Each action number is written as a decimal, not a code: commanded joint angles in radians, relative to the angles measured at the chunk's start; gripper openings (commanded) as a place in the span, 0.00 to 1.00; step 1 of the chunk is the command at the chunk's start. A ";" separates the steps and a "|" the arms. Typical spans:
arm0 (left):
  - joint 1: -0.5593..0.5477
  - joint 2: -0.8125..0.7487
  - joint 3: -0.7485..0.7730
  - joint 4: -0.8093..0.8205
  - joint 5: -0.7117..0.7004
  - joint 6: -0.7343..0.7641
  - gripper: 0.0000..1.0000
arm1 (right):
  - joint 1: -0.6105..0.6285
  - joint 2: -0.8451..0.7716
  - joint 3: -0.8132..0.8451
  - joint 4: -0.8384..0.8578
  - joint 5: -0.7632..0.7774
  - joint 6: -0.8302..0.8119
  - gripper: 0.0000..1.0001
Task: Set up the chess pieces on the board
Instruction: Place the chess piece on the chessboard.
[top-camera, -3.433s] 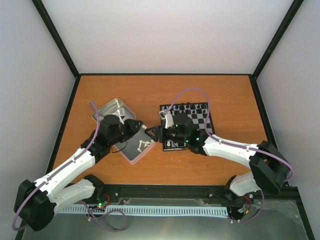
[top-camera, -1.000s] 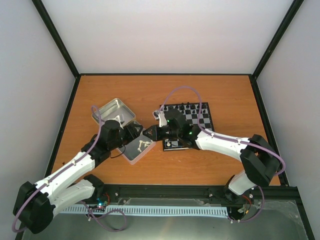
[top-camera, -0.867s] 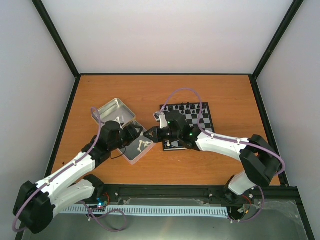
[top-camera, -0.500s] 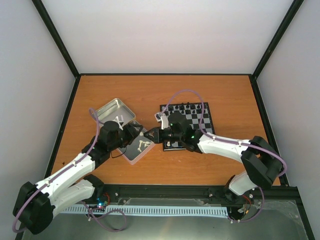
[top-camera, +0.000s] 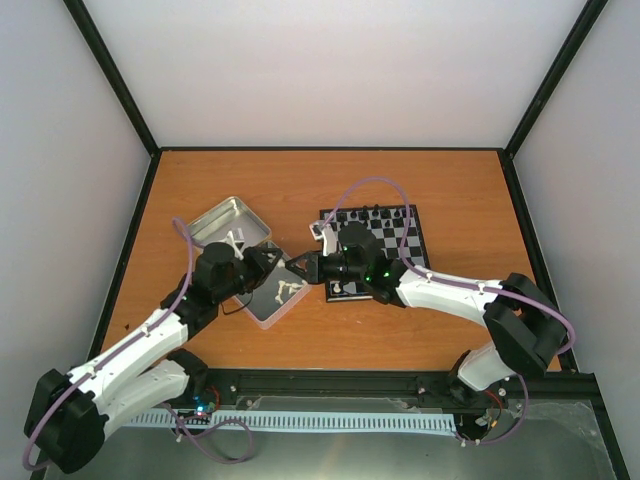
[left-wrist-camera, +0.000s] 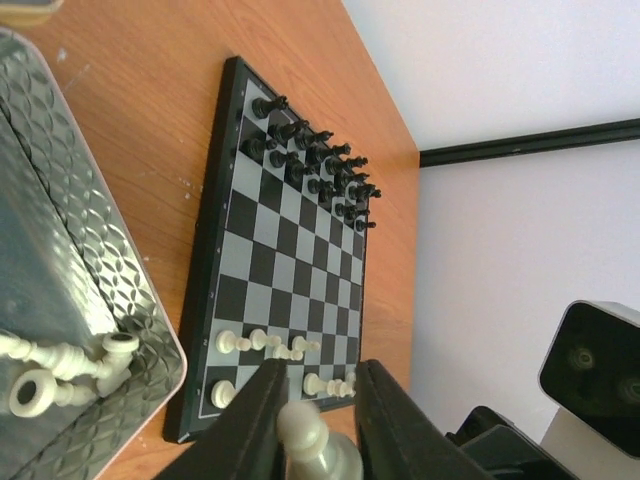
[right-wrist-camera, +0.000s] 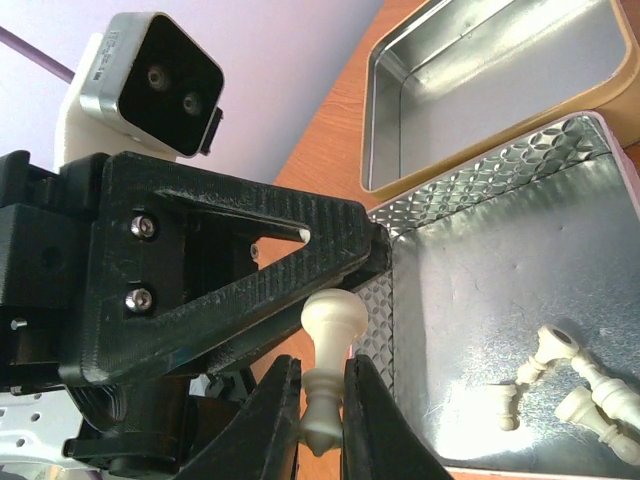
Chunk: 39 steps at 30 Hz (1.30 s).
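My right gripper (right-wrist-camera: 322, 410) is shut on the base of a cream pawn (right-wrist-camera: 333, 330), held over the gap between the tin and the board (top-camera: 395, 235). My left gripper (left-wrist-camera: 318, 420) faces it. Its fingers (right-wrist-camera: 250, 270) stand close either side of the pawn's head (left-wrist-camera: 305, 432): one touches it, and a thin gap shows at the other. The two grippers meet tip to tip (top-camera: 297, 267). Several white pieces (left-wrist-camera: 270, 345) stand on the board's two near rows. A few more chess pieces (right-wrist-camera: 570, 385) lie loose in the tin.
The silver tin (top-camera: 262, 310) sits left of the board, with its empty lid (top-camera: 225, 222) behind it. Black pieces (left-wrist-camera: 315, 165) fill the board's far rows. The left wrist camera housing (right-wrist-camera: 150, 70) looms just beyond the pawn.
My left gripper's jaws have loosened around the pawn's head. The right gripper has kept its hold, and both arms have shifted only slightly.
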 joint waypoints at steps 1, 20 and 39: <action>0.004 -0.015 0.016 -0.001 -0.045 0.023 0.14 | 0.002 -0.021 -0.008 0.005 0.012 -0.007 0.03; 0.004 0.141 0.071 -0.148 -0.197 0.463 0.04 | -0.324 -0.169 0.104 -0.974 0.205 -0.296 0.04; 0.004 0.210 0.029 -0.028 -0.089 0.567 0.05 | -0.356 -0.011 0.296 -1.367 0.358 -0.375 0.04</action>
